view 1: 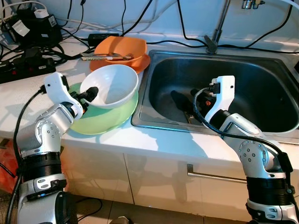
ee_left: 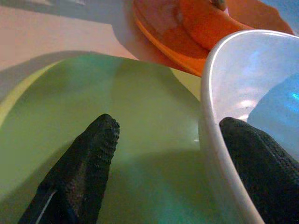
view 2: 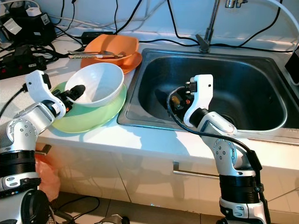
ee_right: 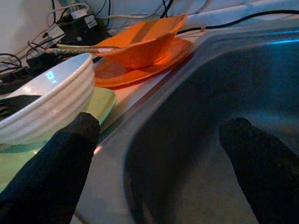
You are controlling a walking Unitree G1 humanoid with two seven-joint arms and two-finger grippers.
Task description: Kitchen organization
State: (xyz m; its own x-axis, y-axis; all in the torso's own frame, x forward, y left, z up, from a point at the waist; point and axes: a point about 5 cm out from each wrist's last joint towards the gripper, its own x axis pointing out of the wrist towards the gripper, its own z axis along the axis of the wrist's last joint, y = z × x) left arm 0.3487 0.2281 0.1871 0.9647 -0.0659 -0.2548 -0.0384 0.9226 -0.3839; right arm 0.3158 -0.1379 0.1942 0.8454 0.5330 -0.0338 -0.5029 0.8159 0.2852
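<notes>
Sink on the right, w/ right gripper spread and empty over the basin. Green plate on the counter carries the white bowl. Left gripper straddles the bowl's near rim, one finger in, one out, not visibly clamped. Best to close firmly first, then lift straight up so the plate doesn't drag.

White bowl hides much of the green plate; faucet top cut off.
</notes>
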